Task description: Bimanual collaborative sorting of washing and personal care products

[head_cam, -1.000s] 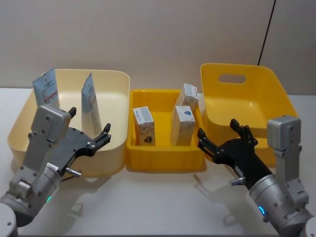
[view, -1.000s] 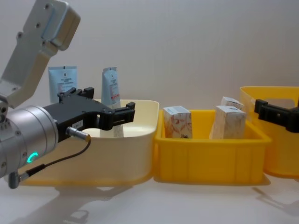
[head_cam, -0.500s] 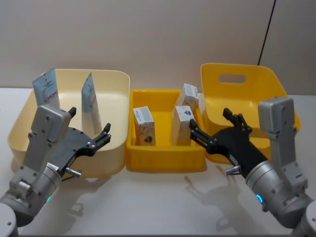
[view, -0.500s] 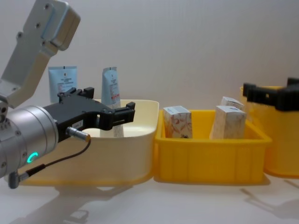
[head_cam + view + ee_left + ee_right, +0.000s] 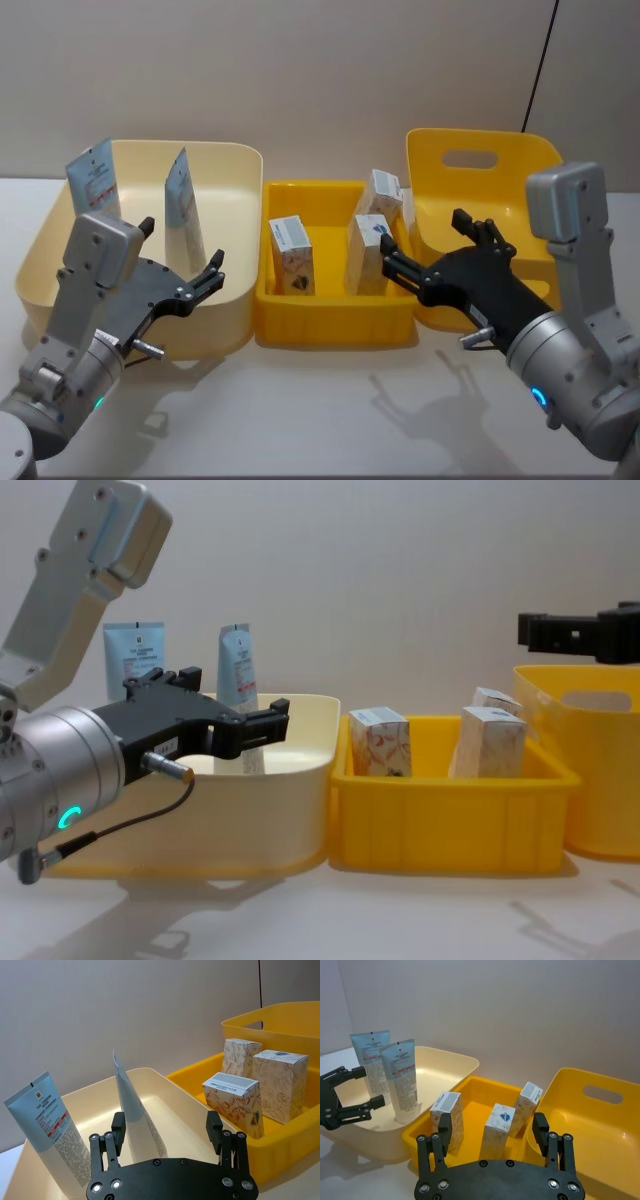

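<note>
Risk: R gripper, jaws apart, has carton well ahead of and below its fingertips — a clipped corner could topple it. L gripper, jaws apart too, hangs near tube.

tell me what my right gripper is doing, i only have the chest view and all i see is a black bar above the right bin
Observer: In the head view the right gripper is open and points into the middle yellow tray, with one fingertip lined up with the front right carton.
Operator: anything between the fingers
Observer: No. The right wrist view shows the gap bare, with that carton ahead of it.
Operator: and the left gripper
Observer: The left gripper is open. Its wrist view shows a light-blue tube, seen edge-on, standing in the cream bin straight ahead of the gap.
</note>
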Action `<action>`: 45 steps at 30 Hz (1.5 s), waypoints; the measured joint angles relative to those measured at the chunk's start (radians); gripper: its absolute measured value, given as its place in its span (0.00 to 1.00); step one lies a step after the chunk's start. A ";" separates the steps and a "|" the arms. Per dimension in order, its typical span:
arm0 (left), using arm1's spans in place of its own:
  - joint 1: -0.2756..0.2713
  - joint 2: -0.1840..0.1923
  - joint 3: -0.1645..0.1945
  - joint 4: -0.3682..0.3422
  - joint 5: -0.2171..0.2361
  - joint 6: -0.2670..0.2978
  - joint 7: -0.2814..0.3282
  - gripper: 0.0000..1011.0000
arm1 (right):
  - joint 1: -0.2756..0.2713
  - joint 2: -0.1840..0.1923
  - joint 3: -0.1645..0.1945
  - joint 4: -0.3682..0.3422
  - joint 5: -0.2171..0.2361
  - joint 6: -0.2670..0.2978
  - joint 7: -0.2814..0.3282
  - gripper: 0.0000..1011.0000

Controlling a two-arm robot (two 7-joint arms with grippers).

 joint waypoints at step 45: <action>0.000 0.000 0.000 0.000 0.000 0.000 0.000 0.99 | 0.000 -0.189 -0.109 0.073 -0.064 0.074 -0.118 0.99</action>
